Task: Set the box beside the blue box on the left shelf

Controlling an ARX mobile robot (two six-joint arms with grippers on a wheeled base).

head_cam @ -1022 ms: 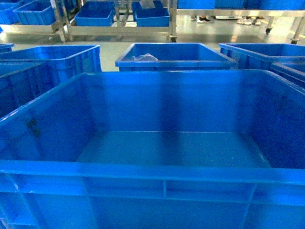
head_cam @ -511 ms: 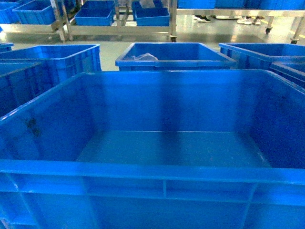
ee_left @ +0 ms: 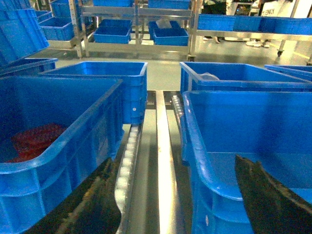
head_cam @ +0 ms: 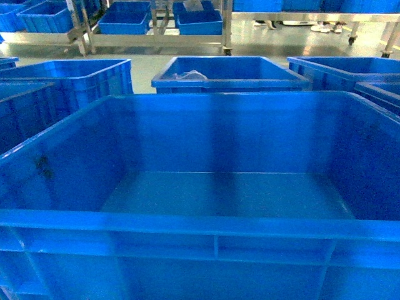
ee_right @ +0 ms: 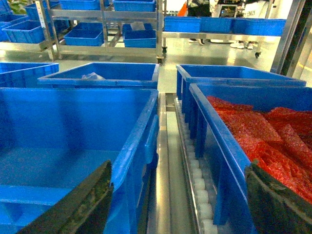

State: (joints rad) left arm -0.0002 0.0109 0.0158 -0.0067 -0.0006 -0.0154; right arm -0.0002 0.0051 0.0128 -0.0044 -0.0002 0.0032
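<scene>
Box (head_cam: 225, 194): large bright-blue plastic crate, filling the head view from 9 to 3 o'clock; thick flat rim, ribbed near wall, smooth bare floor. It sits on a roller track (ee_left: 127, 161) with metal rails.

Left hand (ee_left: 178, 195): fingers spread wide. One dark finger (ee_left: 95, 204) shows at 7 o'clock of the left wrist view, the other at 5 o'clock, straddling the box's left wall and rim; contact cannot be told.

Right hand (ee_right: 178, 204): fingers spread wide. One finger (ee_right: 83, 207) lies at 7 o'clock over the box's right wall, the other at 5 o'clock before a neighbouring crate.

Crate with red material (ee_right: 253, 131): just beside the box on its right, across the rollers, heaped with red crinkled stuff.

Left neighbour crate (ee_left: 53, 141): just beside the box on its left, holding a red item at the bottom.

Crate behind (head_cam: 228, 75): at 12 o'clock in the head view, holding a pale crumpled scrap (head_cam: 190, 75).

Metal shelving (head_cam: 150, 28): far back at 11 to 12 o'clock, carrying more blue crates on its low level.
</scene>
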